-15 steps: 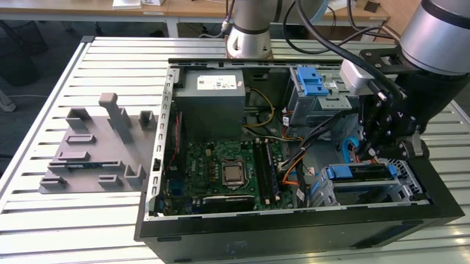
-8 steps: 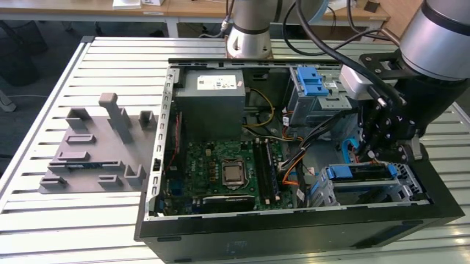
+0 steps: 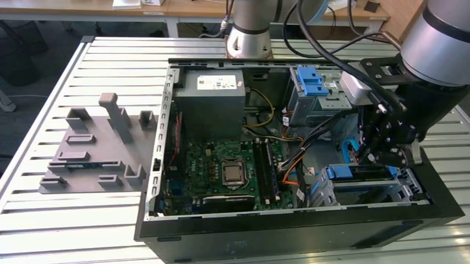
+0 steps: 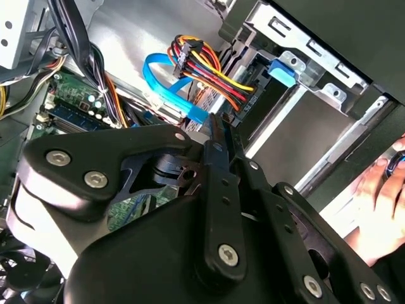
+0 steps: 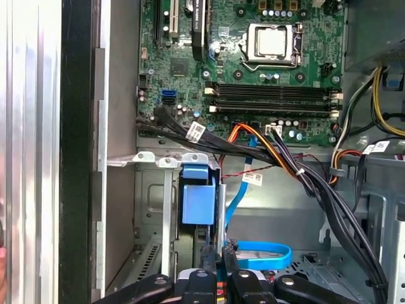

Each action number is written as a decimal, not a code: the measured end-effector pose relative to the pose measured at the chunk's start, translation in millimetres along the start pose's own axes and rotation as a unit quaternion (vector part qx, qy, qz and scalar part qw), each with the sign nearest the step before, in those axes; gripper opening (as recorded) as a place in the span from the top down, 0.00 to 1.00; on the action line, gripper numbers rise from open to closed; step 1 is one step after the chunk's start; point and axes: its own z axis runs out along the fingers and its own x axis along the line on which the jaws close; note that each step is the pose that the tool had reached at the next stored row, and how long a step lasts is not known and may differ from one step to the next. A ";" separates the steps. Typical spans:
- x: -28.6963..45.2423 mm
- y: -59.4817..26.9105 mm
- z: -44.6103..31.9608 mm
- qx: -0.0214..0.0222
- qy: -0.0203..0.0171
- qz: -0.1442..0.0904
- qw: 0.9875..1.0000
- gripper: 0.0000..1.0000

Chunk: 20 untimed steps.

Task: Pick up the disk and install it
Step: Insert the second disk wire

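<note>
The disk sits in the drive bay at the case's front corner, on the exterior view's right; its blue carrier faces up with the dark drive body below it. In the first wrist view the disk shows as a blue carrier block inside the metal bay. My gripper hangs just above the disk's far end, close to it or touching it. Both wrist views show the gripper with its fingers pressed together and nothing visible between them.
The open computer case lies on a slatted table. Inside are a grey power supply box, a motherboard, a silver cage with a blue latch, cable bundles and a blue flat cable. A person's hand rests beside the case. A grey fixture lies on the exterior view's left.
</note>
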 end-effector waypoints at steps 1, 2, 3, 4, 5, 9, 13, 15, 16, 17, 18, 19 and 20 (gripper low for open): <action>0.4 0.0 0.0 0.000 0.000 0.000 1.000 0.84; 0.6 0.0 0.1 0.000 0.000 0.000 1.000 0.84; 0.7 0.0 0.1 0.000 0.000 0.000 1.000 0.84; 1.0 0.0 0.0 0.000 0.000 0.000 1.000 0.84; 1.3 0.0 0.1 0.000 0.000 0.000 1.000 0.84; 5.5 -0.3 0.2 0.000 0.000 0.003 1.000 0.84; 6.0 -0.8 0.2 0.000 0.000 0.006 1.000 0.84; 6.2 -0.8 0.2 0.000 0.000 0.006 1.000 0.84; 6.4 -0.8 0.5 0.000 0.000 0.006 1.000 0.84; 6.5 -0.8 0.7 0.000 0.000 0.006 1.000 0.84; 6.6 -0.8 0.8 0.000 0.000 0.006 1.000 0.84; 6.7 -0.8 1.2 0.000 0.000 0.006 1.000 0.84; 6.8 -0.8 1.4 0.000 0.000 0.006 1.000 0.84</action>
